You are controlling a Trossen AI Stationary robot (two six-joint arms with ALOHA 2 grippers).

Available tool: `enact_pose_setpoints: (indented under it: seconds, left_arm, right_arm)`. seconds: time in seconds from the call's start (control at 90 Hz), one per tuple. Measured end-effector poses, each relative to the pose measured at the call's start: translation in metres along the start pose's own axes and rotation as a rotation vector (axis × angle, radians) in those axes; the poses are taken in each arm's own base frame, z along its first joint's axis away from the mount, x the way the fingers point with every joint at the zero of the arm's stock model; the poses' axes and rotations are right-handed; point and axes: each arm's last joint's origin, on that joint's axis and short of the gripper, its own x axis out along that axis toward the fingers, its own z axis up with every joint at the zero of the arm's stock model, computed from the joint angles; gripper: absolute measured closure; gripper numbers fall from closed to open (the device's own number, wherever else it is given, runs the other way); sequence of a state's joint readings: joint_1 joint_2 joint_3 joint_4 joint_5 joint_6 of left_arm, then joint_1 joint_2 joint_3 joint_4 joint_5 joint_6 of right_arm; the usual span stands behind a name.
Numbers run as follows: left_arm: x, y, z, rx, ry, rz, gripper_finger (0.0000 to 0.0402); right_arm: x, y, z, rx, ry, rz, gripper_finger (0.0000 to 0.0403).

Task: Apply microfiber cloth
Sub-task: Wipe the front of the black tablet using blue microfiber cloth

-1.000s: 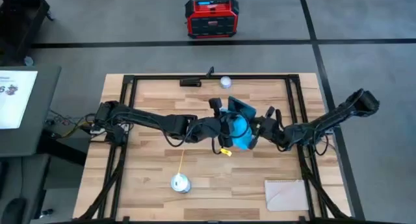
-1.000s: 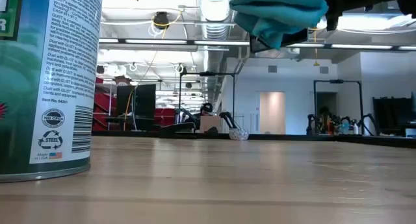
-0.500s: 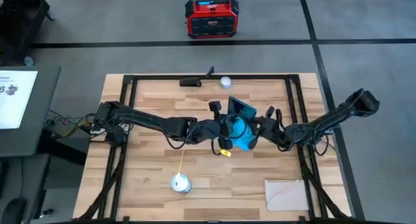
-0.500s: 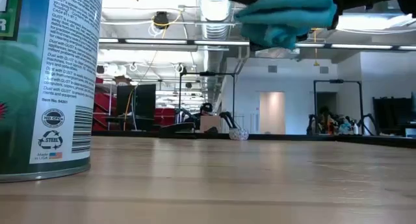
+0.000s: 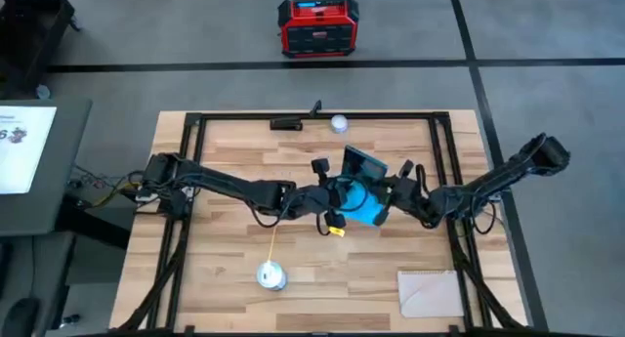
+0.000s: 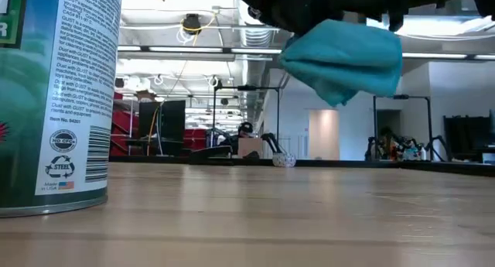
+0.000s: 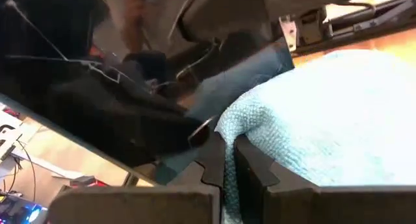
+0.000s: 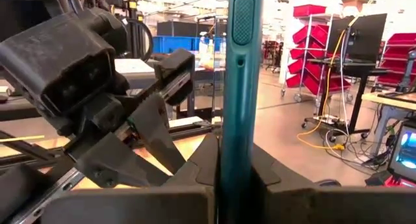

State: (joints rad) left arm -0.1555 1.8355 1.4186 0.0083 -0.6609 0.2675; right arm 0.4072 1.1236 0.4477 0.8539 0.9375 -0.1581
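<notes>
Above the table (image 5: 225, 239), the microfiber cloth (image 5: 363, 204), pinched by the left pincer (image 5: 337, 195), has been drawn lower across the tablet (image 5: 363, 165) clamped in the right pincer (image 5: 389, 188); wiping appears underway.

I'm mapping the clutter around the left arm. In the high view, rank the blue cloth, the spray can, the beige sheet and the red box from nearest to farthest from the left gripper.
From the left gripper, at the table's middle:
1. microfiber cloth, held in its fingers.
2. spray can, toward the table's near edge on the left arm's side.
3. beige sheet, near corner on the right arm's side.
4. red box, on the floor beyond the table.
</notes>
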Motion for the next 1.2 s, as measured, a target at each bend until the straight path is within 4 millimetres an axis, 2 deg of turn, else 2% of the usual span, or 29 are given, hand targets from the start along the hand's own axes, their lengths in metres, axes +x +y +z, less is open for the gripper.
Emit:
enact_pose_setpoints:
  seconds: [0.533, 0.844, 1.0, 1.2]
  left_arm:
    - [0.000, -0.003, -0.007, 0.007, 0.031, -0.043, 0.0401]
    - [0.003, -0.021, -0.037, -0.132, -0.036, -0.161, 0.0401]
    - [-0.003, -0.031, -0.044, -0.146, -0.039, -0.187, 0.0401]
    - [-0.002, -0.036, -0.065, -0.171, -0.002, -0.186, 0.0401]
  right_arm:
    - [-0.001, 0.001, 0.000, -0.007, 0.002, 0.005, 0.0394]
    - [-0.001, 0.001, 0.000, -0.009, 0.002, 0.005, 0.0394]
    - [-0.001, 0.001, 0.000, -0.009, 0.002, 0.004, 0.0394]
    - [-0.001, 0.001, 0.000, -0.010, 0.003, 0.004, 0.0394]
